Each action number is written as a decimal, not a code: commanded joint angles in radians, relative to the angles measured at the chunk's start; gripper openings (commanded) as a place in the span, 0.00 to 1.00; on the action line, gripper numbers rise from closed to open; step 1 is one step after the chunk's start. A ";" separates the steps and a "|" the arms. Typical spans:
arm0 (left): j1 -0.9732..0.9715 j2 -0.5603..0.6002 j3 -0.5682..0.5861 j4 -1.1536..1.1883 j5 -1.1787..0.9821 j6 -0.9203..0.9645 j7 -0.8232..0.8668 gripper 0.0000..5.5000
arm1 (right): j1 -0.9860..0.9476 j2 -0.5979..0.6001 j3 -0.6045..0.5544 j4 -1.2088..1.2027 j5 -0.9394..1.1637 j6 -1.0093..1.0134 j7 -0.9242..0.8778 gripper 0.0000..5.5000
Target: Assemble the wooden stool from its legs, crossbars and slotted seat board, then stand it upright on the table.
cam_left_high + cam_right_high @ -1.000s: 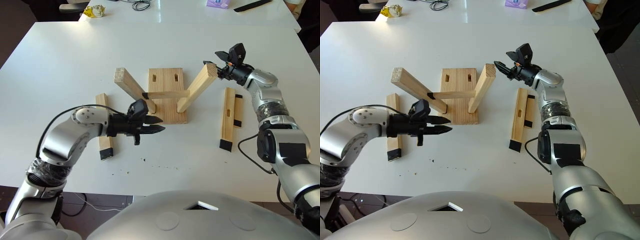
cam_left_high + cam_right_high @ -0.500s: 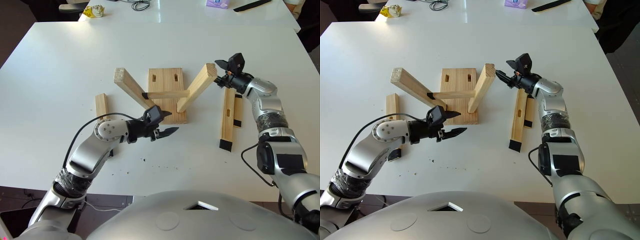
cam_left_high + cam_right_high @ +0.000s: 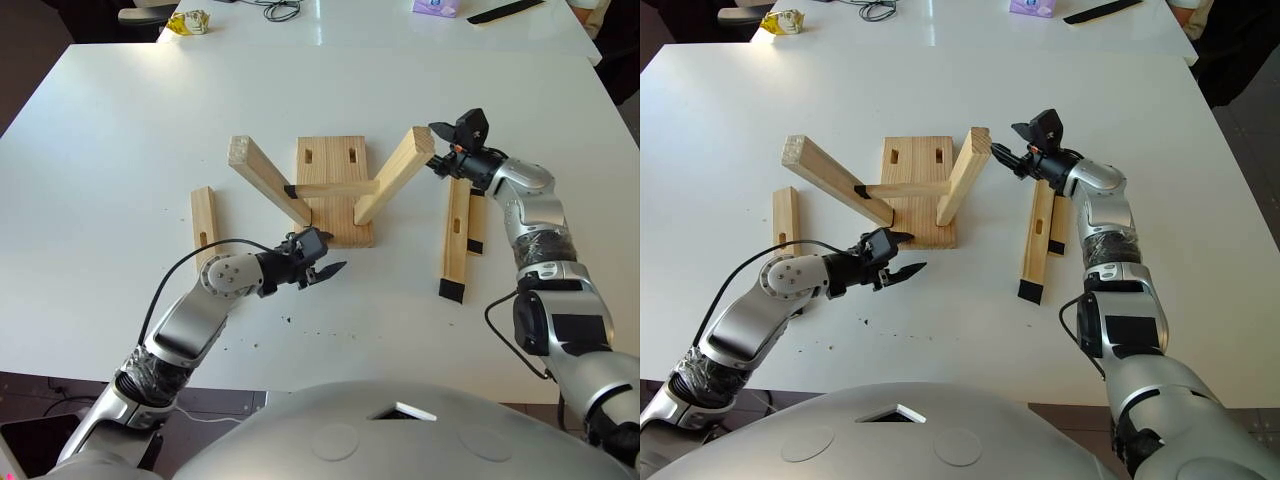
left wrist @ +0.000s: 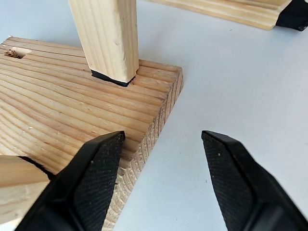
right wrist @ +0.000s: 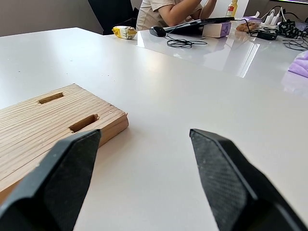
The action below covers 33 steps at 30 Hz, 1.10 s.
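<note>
Left gripper (image 3: 335, 256) moved in to the near corner of the seat board (image 3: 333, 160) mid-bench, right gripper (image 3: 434, 147) nudged up to the tilted leg (image 3: 392, 183) top, both sets of fingers part open, empty, so probably bracing next.

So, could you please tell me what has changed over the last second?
The left gripper, open, moved right and slightly toward the robot, to the near corner of the seat board. The right gripper, open, dipped a little beside the upper end of the right-hand leg. The board, crossbar and loose pieces stayed put.
</note>
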 commanded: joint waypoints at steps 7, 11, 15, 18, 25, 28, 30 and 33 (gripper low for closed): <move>0.056 0.179 0.000 0.033 0.045 0.004 -0.122 0.54 | 0.056 -0.023 0.019 -0.096 0.001 0.038 -0.008 0.63; 0.057 0.246 0.030 0.077 0.051 -0.029 -0.169 0.54 | 0.072 -0.039 0.020 -0.127 0.003 0.050 -0.015 0.63; 0.042 0.272 0.065 0.114 0.048 -0.046 -0.190 0.54 | 0.074 -0.046 0.019 -0.143 0.007 0.059 -0.019 0.63; 0.040 0.301 0.075 0.147 0.054 -0.071 -0.220 0.54 | 0.086 -0.046 0.022 -0.164 0.008 0.063 -0.022 0.63; 0.006 0.345 0.093 0.227 0.076 -0.145 -0.270 0.54 | 0.081 -0.044 0.025 -0.187 0.016 0.071 -0.020 0.63; 0.003 0.359 0.089 0.234 0.072 -0.166 -0.297 0.54 | 0.026 -0.018 0.022 -0.133 0.015 0.055 -0.042 0.63; 0.029 0.378 0.085 0.209 0.057 -0.182 -0.330 0.54 | -0.002 0.000 0.030 -0.115 0.012 0.045 -0.049 0.63; 0.068 0.408 0.088 0.177 0.034 -0.206 -0.371 0.54 | -0.018 0.012 0.037 -0.105 0.009 0.035 -0.053 0.63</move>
